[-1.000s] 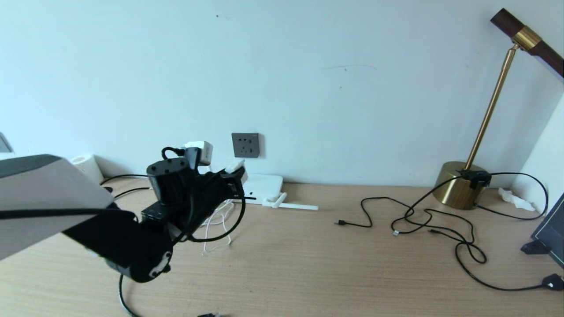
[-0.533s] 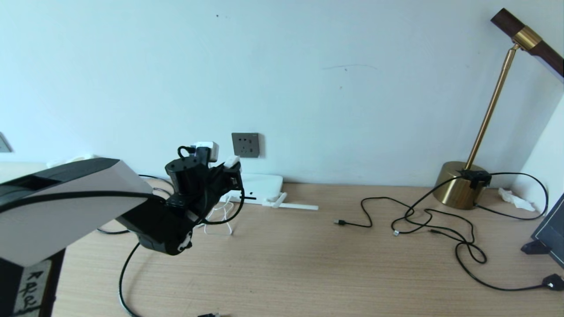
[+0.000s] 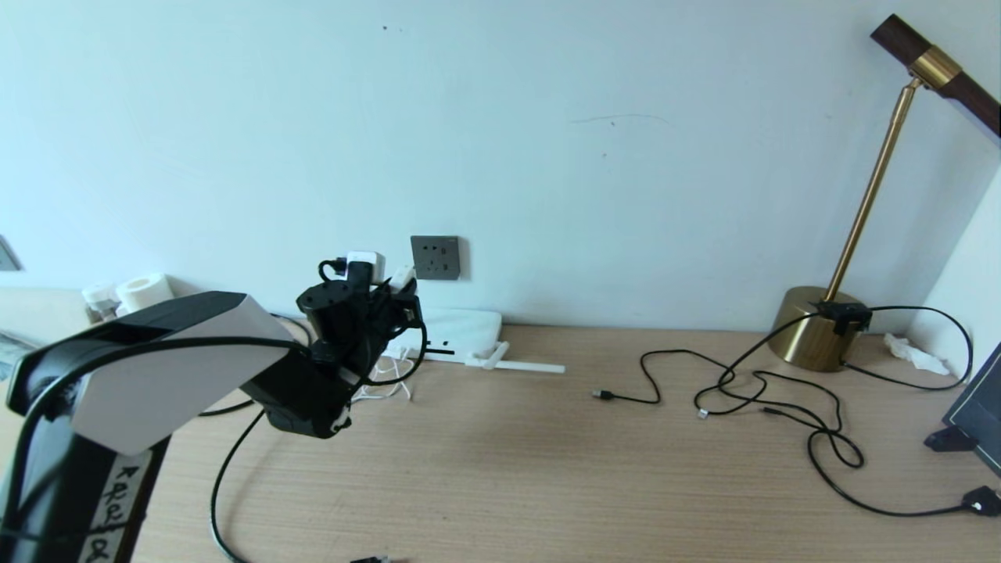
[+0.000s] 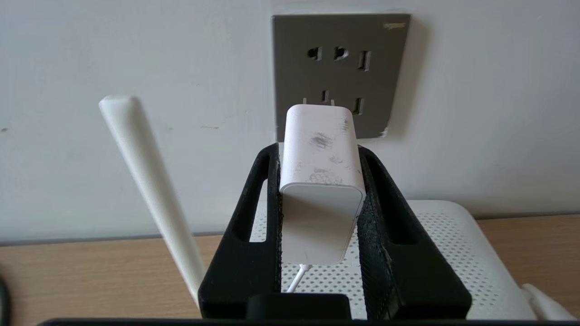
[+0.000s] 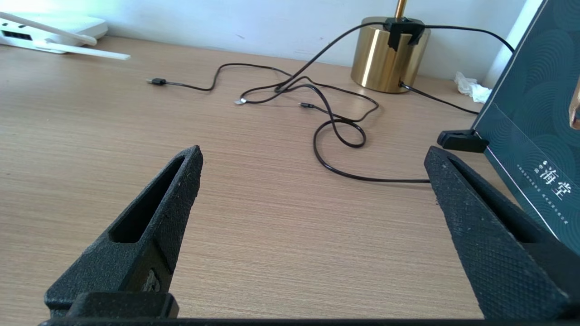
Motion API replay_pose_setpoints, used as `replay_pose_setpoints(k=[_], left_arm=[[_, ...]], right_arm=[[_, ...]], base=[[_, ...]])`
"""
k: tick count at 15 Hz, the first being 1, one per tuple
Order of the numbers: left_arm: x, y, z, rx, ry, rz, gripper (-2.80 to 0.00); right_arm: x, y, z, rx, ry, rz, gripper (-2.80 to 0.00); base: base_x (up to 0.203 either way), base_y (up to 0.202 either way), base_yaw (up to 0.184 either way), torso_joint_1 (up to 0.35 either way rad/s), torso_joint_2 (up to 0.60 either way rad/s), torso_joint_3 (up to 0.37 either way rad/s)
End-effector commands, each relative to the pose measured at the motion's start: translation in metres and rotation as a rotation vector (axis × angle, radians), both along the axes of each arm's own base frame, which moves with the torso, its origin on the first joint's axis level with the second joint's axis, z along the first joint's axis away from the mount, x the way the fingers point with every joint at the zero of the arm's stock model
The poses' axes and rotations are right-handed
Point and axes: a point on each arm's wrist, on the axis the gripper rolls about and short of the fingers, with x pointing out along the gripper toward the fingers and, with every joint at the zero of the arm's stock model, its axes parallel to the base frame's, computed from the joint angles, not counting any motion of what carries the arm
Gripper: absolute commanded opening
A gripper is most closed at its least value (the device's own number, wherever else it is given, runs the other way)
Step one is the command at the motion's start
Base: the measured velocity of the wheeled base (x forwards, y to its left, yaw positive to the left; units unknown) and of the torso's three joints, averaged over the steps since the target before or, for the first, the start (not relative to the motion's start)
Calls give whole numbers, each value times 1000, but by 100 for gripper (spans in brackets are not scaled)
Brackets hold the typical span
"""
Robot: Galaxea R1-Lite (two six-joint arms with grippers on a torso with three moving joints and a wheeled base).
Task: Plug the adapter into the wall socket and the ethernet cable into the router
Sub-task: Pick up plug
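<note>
Moved: since a second ago I have carried the left gripper (image 4: 319, 181) closer to the wall socket (image 4: 340, 72)
Grip: it pinches the adapter (image 4: 321, 181); prongs just short of the lower holes
Right gripper (image 5: 312, 217): spread wide, idle over the desk
Left: seat the adapter; ethernet cable into the router (image 3: 469, 328), not started

On my right wrist feed I can read the white characters "海堂" printed on the dark teal patterned box (image 5: 530, 113) at the tabletop's edge, with a line of tiny print beside them that I can't make out. The grey wall socket (image 4: 340, 72) carries a faint corner mark, unreadable. A handwritten label on the left arm (image 3: 117, 500) stays illegible.
</note>
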Motion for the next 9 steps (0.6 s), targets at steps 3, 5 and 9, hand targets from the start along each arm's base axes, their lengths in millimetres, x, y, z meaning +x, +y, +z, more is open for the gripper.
replay_pose_setpoints(k=[3,5,9], left_arm=[[6,-13,0,-5,-25,-22,-280],[7,-19,-2,-11,-30,-26,-280],[7,-24,8,-11,-31,-18,-280]], right_arm=[[1,0,-3,-1,12,1,0],[1,0,-3,-1,11,1,0],[1,0,-3,-1,11,1,0]], base=[[0,0,0,0,0,0],[0,0,0,0,0,0],[0,0,0,0,0,0]])
